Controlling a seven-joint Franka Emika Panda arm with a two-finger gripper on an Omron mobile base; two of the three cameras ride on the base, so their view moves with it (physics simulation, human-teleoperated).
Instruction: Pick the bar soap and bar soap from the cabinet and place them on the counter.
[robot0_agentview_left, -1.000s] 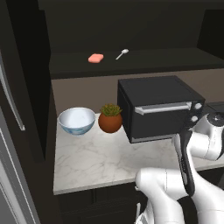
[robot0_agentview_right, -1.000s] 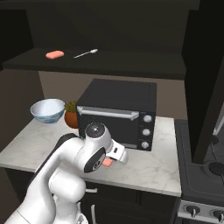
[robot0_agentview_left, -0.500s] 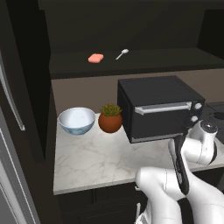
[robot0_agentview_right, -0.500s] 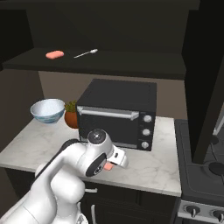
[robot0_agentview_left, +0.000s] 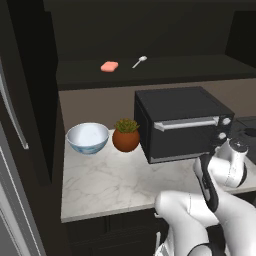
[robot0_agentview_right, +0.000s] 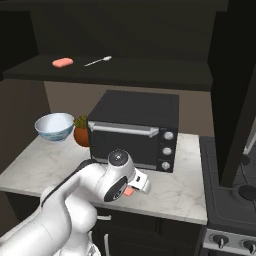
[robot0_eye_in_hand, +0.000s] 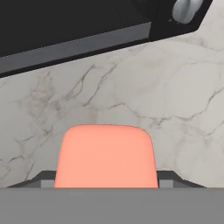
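On the open shelf of the cabinet (robot0_agentview_right: 125, 75), one bar soap (robot0_agentview_right: 62, 62) lies near the left end with a spoon (robot0_agentview_right: 98, 61) just right of it. Over the counter (robot0_agentview_right: 45, 165), near its front edge before the toaster oven (robot0_agentview_right: 134, 129), the gripper (robot0_agentview_right: 134, 189) holds the second soap (robot0_eye_in_hand: 107, 155) between its jaws.

Pincer (robot0_agentview_right: 134, 190) with bar soap (robot0_eye_in_hand: 107, 156) lower.

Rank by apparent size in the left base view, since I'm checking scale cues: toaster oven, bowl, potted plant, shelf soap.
1. toaster oven
2. bowl
3. potted plant
4. bar soap, though it sits farther back, so its smallness is partly distance.
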